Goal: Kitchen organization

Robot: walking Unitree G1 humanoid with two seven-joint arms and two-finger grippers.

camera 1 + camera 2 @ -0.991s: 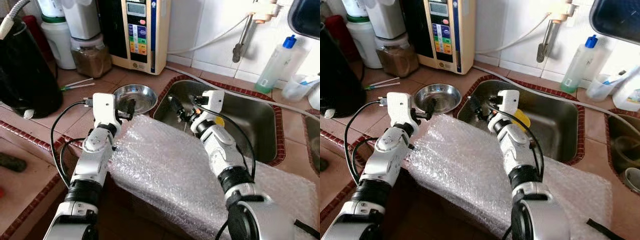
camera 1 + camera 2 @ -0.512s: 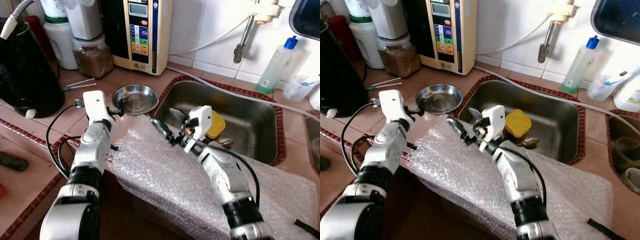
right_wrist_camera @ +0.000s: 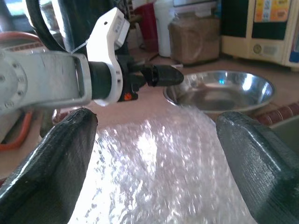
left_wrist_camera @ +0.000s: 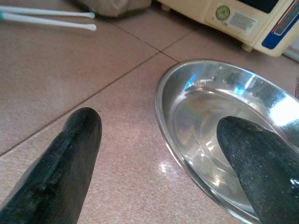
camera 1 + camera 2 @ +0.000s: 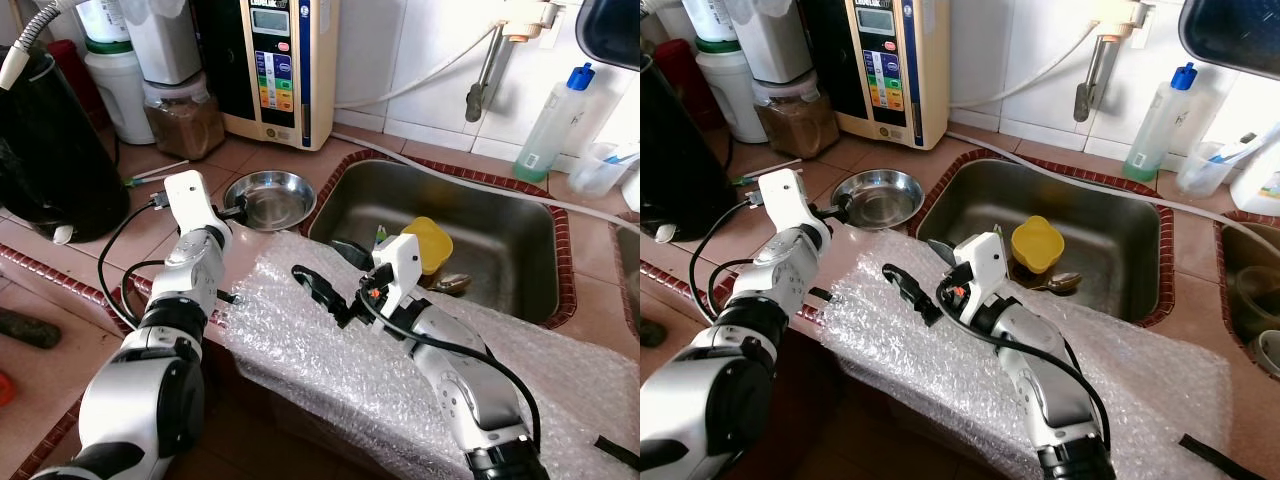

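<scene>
Left eye view: round shiny steel bowl (image 5: 269, 197) sits on the tiled table (image 5: 90, 250), at 3 o'clock of the left claw (image 5: 236, 208).

Left wrist view: fingers apart, straddling its rim; close squarely.

Right wrist view: right claw (image 3: 154, 154) apart over bubble wrap (image 3: 159, 154).

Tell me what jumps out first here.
A sheet of bubble wrap draped over the counter edge in front of the sink, with the open right gripper hovering above it. The open left gripper straddles the rim of a steel bowl left of the sink. A yellow cup sits in the sink.
</scene>
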